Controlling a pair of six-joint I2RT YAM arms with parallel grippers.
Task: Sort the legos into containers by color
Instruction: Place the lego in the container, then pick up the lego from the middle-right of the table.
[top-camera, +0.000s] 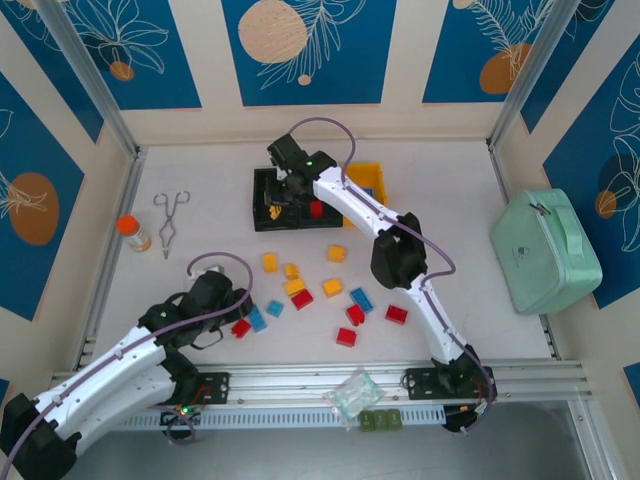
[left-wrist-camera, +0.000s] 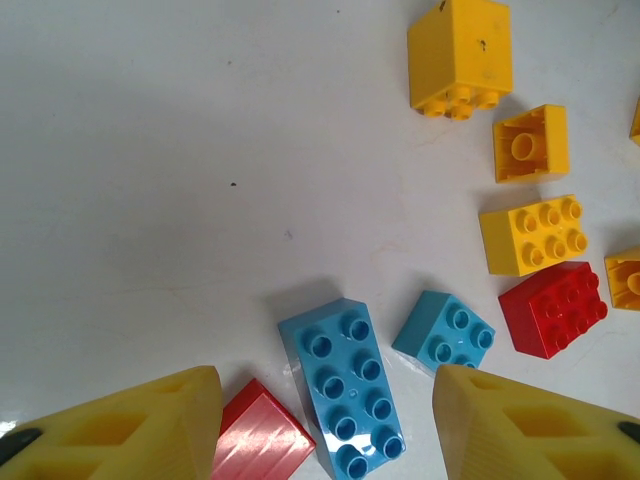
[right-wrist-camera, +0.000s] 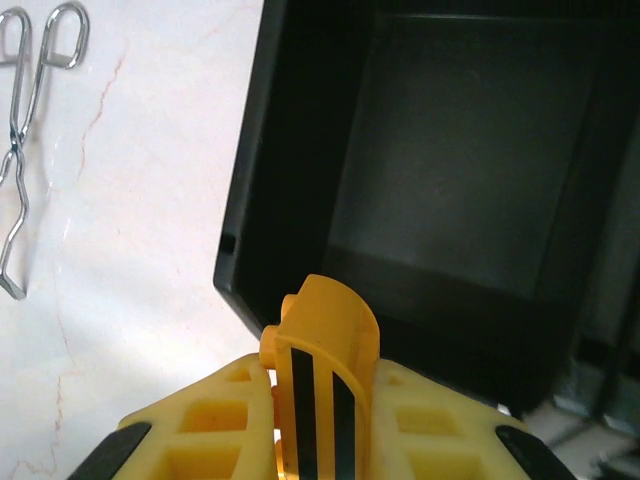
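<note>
Bricks by the left gripper (left-wrist-camera: 325, 400) are partly cut off. A red brick (left-wrist-camera: 262, 435) runs past the lower edge, and a long blue brick (left-wrist-camera: 345, 385) lies between its spread fingers, which grip nothing. The right gripper (right-wrist-camera: 322, 380) is clamped on a yellow black-striped piece (right-wrist-camera: 325, 350), lower end hidden, above the left black bin (right-wrist-camera: 290, 150). Red, blue and yellow legos (top-camera: 330, 290) lie scattered on the table (top-camera: 200, 180) before the bins.
</note>
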